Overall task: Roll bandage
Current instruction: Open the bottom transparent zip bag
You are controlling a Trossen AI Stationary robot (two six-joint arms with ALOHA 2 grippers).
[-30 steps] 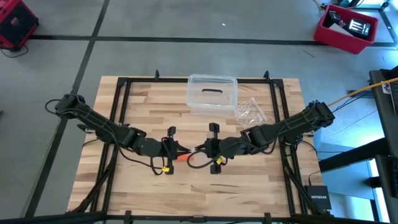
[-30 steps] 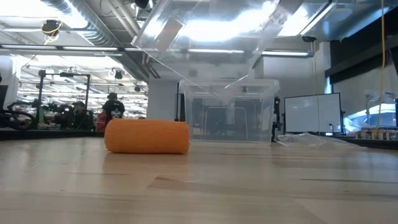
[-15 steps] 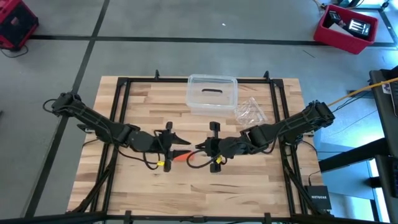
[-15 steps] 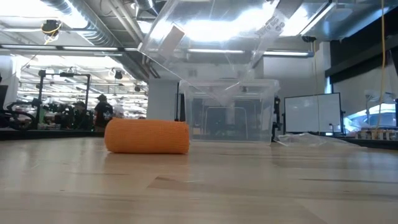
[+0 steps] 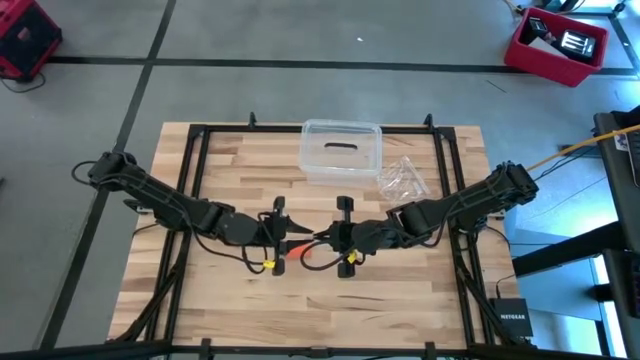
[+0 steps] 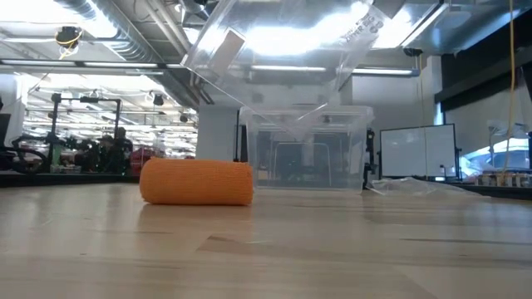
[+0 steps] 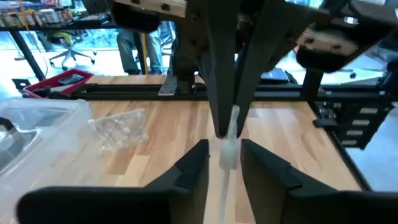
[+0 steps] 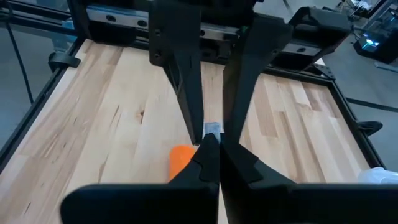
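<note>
The orange bandage [image 5: 298, 251] is a compact roll lying on its side on the table [image 6: 197, 183], just below the two gripper tips; it also shows in the right wrist view [image 8: 180, 160]. My right gripper [image 5: 320, 240] is shut on a small pale strip [image 7: 227, 148]. My left gripper [image 5: 288, 240] faces it tip to tip and is open. Its fingers [image 7: 194, 167] stand on either side of the strip and of the right gripper's tips, with a gap on each side. My right gripper pinches the small pale strip at one end [image 8: 212, 129] between its two shut fingers. The fingers come slanting down from the table's right. The strip's free end [image 7: 226, 160] sticks out past the fingertips into the gap of the left gripper.
A clear plastic box [image 5: 341, 150] stands at the far middle of the table. A crinkled clear bag [image 5: 403, 178] lies to its right. Black frame rails [image 5: 190, 180] run along the table's sides. Bare wood lies toward the near edge.
My left gripper drew back toward the table's left and far side, away from the right gripper. It then came back toward the right gripper, so its open fingers flank the right gripper's tips again. The orange roll has stayed in place.
</note>
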